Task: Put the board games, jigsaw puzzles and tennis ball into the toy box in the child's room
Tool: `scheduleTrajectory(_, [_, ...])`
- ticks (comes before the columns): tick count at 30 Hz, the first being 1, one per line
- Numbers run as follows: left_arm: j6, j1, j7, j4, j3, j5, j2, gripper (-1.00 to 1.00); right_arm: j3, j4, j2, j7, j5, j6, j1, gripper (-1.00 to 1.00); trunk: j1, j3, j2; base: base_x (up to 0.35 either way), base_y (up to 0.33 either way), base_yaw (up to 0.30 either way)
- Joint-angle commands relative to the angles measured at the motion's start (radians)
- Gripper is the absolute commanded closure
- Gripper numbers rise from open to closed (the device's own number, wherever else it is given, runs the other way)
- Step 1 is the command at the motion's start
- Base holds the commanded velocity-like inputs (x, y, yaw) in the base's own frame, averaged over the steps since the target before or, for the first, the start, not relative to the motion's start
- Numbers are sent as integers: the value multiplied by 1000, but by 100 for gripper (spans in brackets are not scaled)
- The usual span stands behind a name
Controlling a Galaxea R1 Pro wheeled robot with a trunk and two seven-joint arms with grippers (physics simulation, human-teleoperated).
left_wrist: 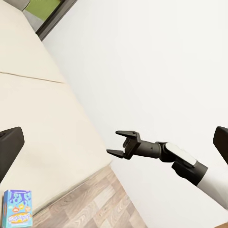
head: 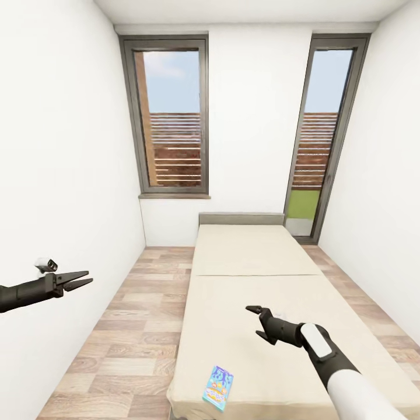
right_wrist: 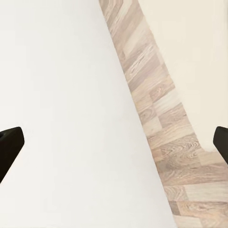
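Judging from the scene, the step in hand is the approach to the bed for the first board game, with nothing yet picked up. Nearest the robot, the small flat blue-cyan board game box (head: 218, 388) lies on the low wide bed with the beige mattress cover (head: 256, 274), at the foot corner by the wood-plank floor (head: 134, 326), its lower end right at the mattress edge. The left wrist view also shows the box (left_wrist: 17, 207) at that corner.

Just beyond the box, above the mattress, the right claw (head: 257, 319) hangs released and empty, its two black fingers spread and pointing away from the robot toward the floor side of the bed. Across the floor from the bed, near the white wall, the left claw (head: 80, 281) is held level, fingers parted and holding nothing.

The next move probably calls for drawing the right claw back and down onto the box, closing across its narrow width.

Farther along, the low grey headboard (head: 241, 219) stands at the bed's far end, under two tall dark-framed windows (head: 172, 116).
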Motion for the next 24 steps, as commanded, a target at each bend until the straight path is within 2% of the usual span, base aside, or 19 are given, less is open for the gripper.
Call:
scheduleTrajectory(1, [11, -1, -3, 0, 0, 1, 0, -100, -6, 3, 3, 5, 8, 7, -1, -100, 4, -5, -9, 0, 0, 0])
scheduleTrajectory(17, [9, 0, -3, 0, 1, 2, -1, -100, -15, 7, -9, 27, 2, 12, 2, -100, 66, -55, -121, 0, 0, 0])
scheduleTrajectory(24, [8, 0, -2, 0, 0, 2, -3, -100, -16, 7, -10, 90, -1, 15, 3, -100, 93, -77, -170, 0, 0, 0])
